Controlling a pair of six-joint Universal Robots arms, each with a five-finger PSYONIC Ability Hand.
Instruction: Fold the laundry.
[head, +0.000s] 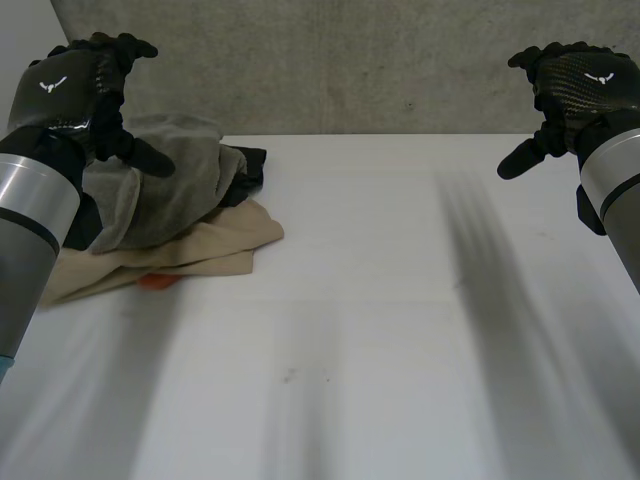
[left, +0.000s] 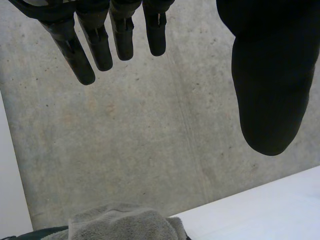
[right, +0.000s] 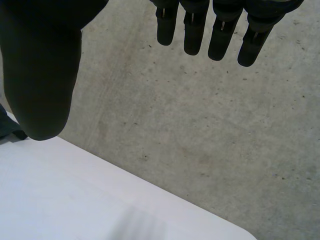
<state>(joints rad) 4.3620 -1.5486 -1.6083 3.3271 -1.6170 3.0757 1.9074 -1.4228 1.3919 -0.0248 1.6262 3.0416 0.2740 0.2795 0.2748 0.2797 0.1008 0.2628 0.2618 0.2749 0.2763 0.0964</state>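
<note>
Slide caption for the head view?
Left hand and right hand hover open over the white table; laundry pile sits unfolded by the left.

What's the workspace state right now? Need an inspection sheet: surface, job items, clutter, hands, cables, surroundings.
Surface: white table, laundry heaped at its far left side.
Job's things: unfolded pile with a grey towel on top, a black garment beside it and a beige cloth underneath; an orange-red scrap peeks out below, but I can't tell what it is.
Clutter: nothing seen.
Hands: left hand is raised near the pile with fingers relaxed, holding nothing; right hand is raised at the far right, fingers relaxed, holding nothing.
Cables: nothing seen.
Surroundings: concrete wall behind the table.
</note>
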